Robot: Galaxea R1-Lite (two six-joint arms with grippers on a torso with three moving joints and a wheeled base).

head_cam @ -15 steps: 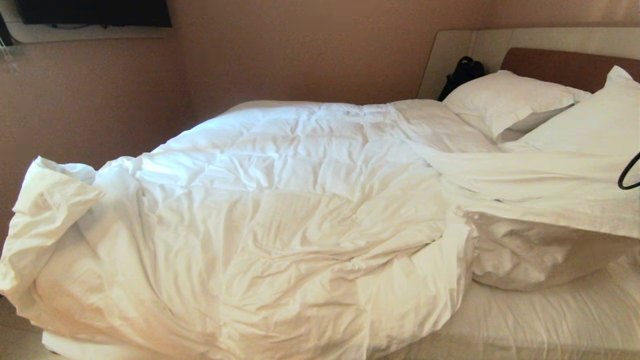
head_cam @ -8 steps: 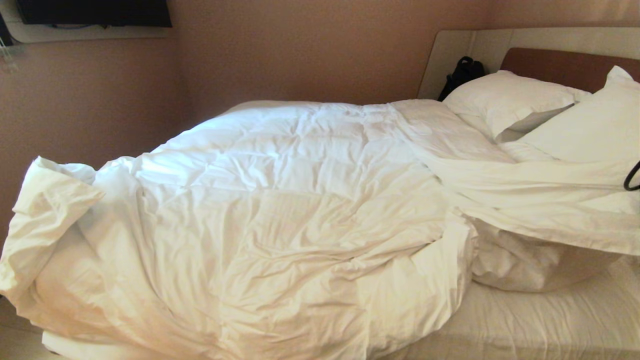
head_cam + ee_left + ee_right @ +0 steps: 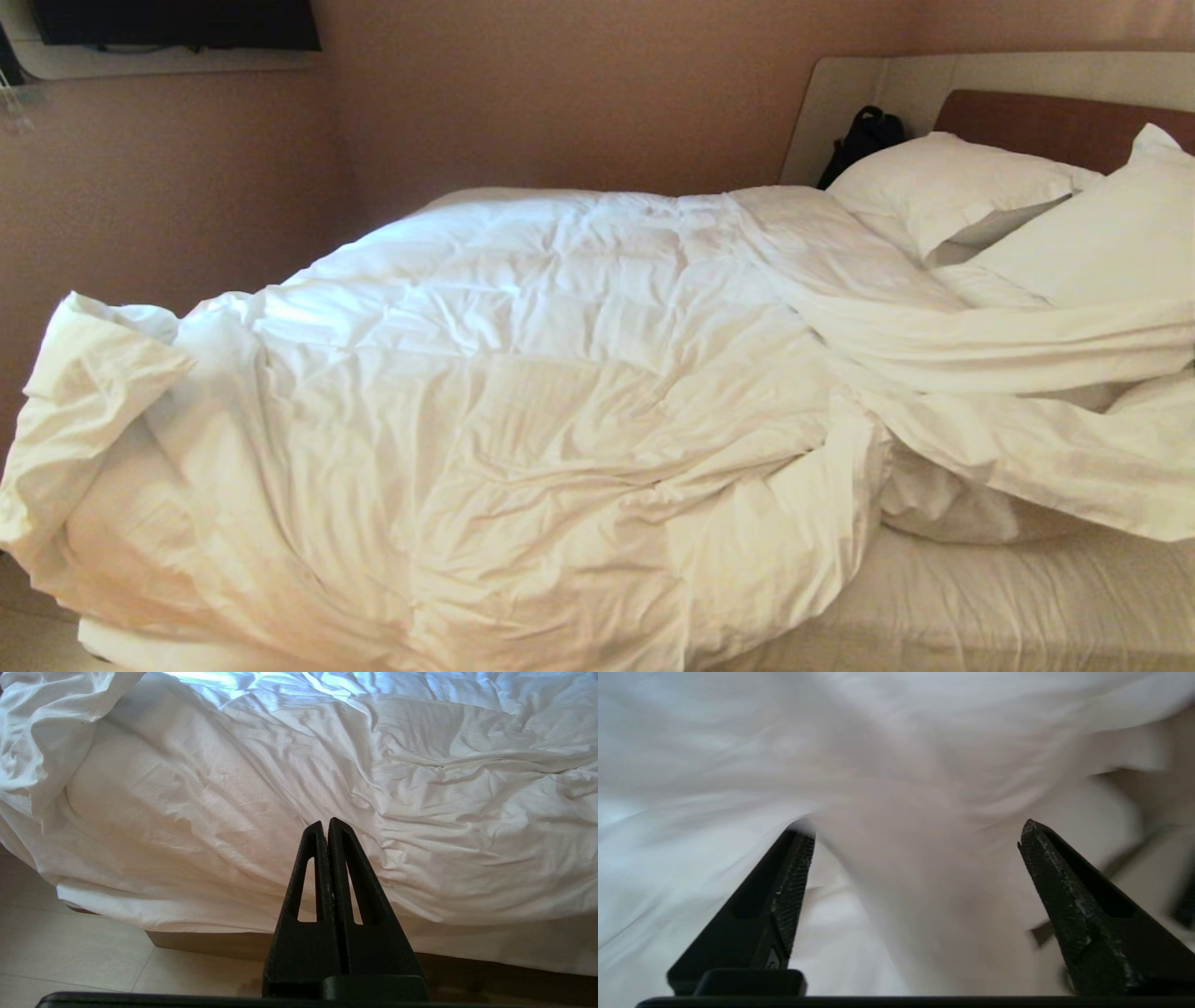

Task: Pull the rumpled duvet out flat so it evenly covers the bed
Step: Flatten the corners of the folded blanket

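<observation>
Small room, pinkish-tan wall [image 3: 579, 93] running behind the bed [image 3: 980, 607]; a dark screen [image 3: 177, 21] is hanging high on that wall, cut off by the frame top. Pale floor tiles [image 3: 70, 952] are showing below the brown bed base [image 3: 210, 945].

The duvet [image 3: 523, 401] is lying bunched over the foot and middle of the bed, one corner folding up at the foot end and spilling past the mattress edge. Toward the head it is trailing in a long loose fold across the near side, leaving a strip of bare sheet [image 3: 1008, 607] showing beside it. Two pillows [image 3: 943, 187] are leaning against the brown headboard [image 3: 1055, 121]; a black bag [image 3: 864, 135] is wedging between the far pillow and the beige surround.

Left gripper [image 3: 327, 826] is hanging off the bed's side, tips pressed together, holding nothing, pointing at the duvet's draped flank.

Right gripper [image 3: 915, 833] is sitting close over white cloth, fingers [image 3: 794, 882] spread wide, nothing pinched. The fabric before it is blurring; which layer it belongs to is hard to make out. Neither arm is appearing in the head view.
</observation>
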